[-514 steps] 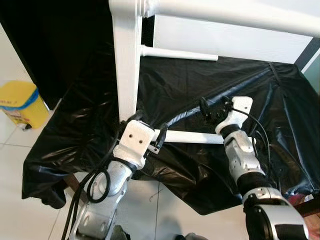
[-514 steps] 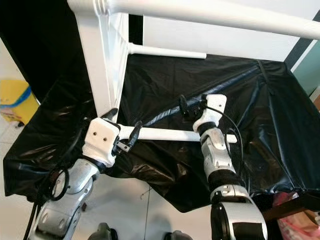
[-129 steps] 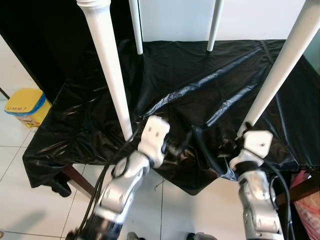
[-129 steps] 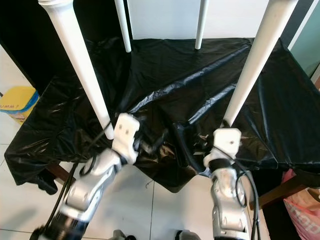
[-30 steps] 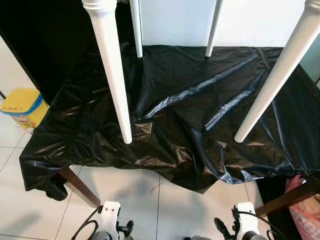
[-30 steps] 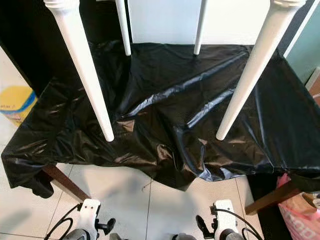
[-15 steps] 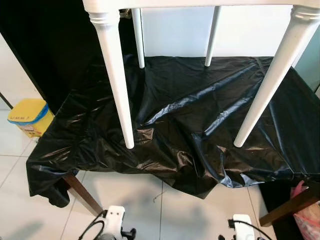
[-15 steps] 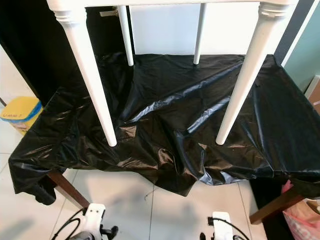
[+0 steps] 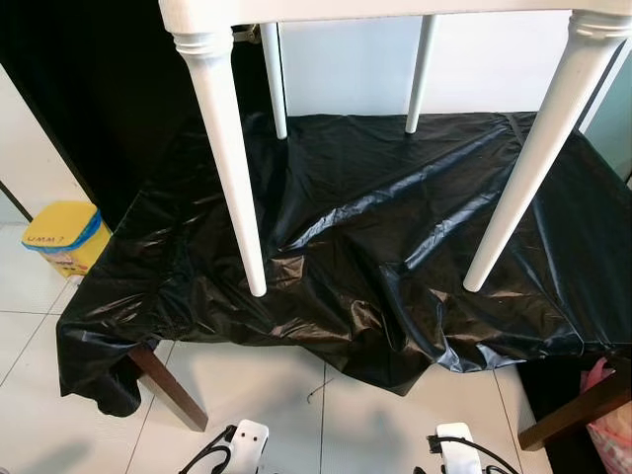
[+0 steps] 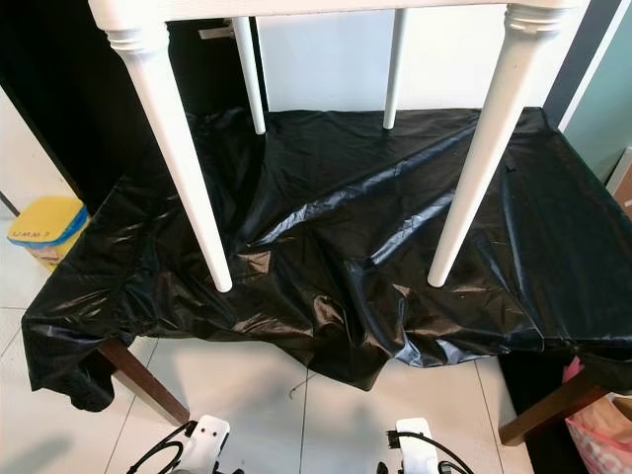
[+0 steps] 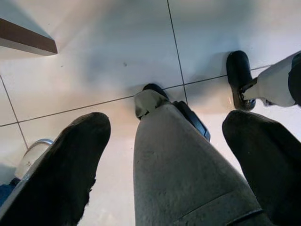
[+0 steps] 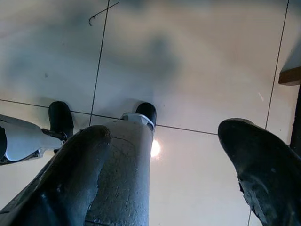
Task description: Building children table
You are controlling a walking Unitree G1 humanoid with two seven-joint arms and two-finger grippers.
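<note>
The crinkled black plastic sheet (image 9: 375,227) drapes over the brown-legged wooden bench (image 9: 168,380) and hangs past its near edge toward the pale tiled floor (image 9: 326,425); on the sheet stands the white children's table with turned round legs (image 9: 229,148), upright on all four feet, its two near legs planted close to the sheet's front edge and its two far legs by the white wall behind; a yellow bin with a blue band (image 9: 59,237) sits on the floor off the bench's left end; both arms hang low beneath the bench's front edge, well apart from the table and touching nothing; the left tool (image 11: 164,141) points down at the floor with its two black fingers (image 11: 70,165) spread wide, the robot's grey leg and black foot showing between them; the right tool (image 12: 164,155) likewise points at the floor tiles, its fingers (image 12: 263,160) spread apart and holding nothing.
</note>
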